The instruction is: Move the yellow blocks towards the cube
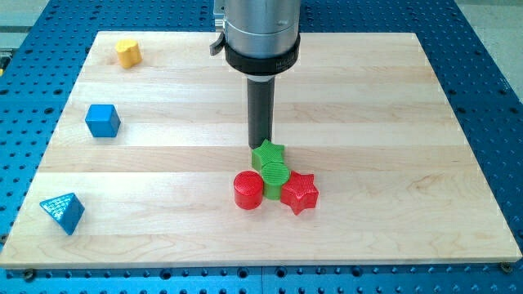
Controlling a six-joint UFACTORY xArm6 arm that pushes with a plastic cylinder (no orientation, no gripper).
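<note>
Camera view: one wooden board [163, 245] on a blue perforated table, seen from its near edge
Rod: it comes straight down at the board's middle; my tip [261, 147] sits just behind the green star [268, 153], touching it or a hair off, I cannot tell which
Claw: there is none on this arm, only the bare rod, so nothing is wide, narrow or held
Yellow block: only one shows [127, 52], at the far left corner; it looks roughly hexagonal but is too small to be sure
Cube: the blue cube [102, 121] lies on the left, nearer than the yellow block and apart from it
Middle cluster: green star, a green cylinder [276, 175] pressed against its near side, a red cylinder [248, 190] to the near left, a red star [299, 193] to the near right, all packed together
Other: a blue triangular block [63, 212] at the near left corner
Progress: as I judge it, nothing done yet; the yellow block stands clear of the cube and the tip is well away, busy among the wrong blocks
Left to do: get round behind the yellow block and push it nearer, towards the cube
Hidden: the arm's upper part is cut off; the task speaks of several yellow blocks, yet a second one is nowhere in sight
</note>
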